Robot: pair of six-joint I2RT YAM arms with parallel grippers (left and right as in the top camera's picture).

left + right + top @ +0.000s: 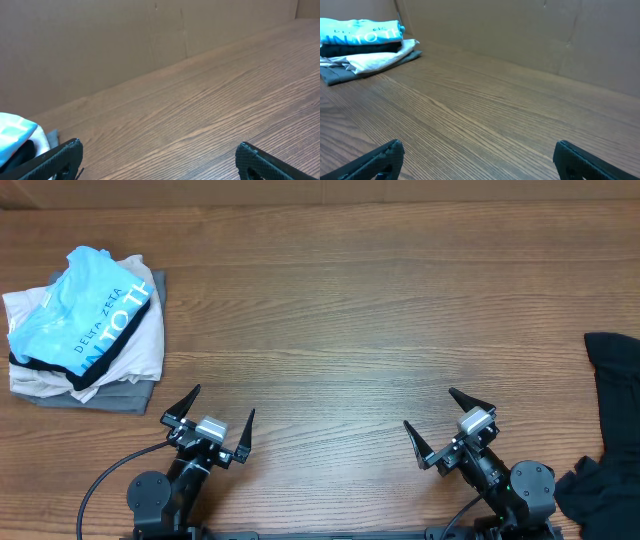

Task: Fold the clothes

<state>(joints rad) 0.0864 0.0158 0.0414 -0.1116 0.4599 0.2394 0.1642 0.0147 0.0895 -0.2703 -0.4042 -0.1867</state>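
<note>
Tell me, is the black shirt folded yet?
Not yet. The black shirt lies rumpled in a loose heap at the far right, partly out of view.

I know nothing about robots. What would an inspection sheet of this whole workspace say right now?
Surface: wood-grain table, nothing lying in its middle.
Job's things: black shirt bunched at the right edge, partly out of view, not yet folded.
Clutter: pile of folded garments at the far left, with a light-blue shirt on top.
Grippers: left gripper and right gripper are both open, holding nothing, near the front edge.
Cables: one black cable looping beside the left arm's base.
Surroundings: plain brown wall behind the table; nothing else seen.
</note>
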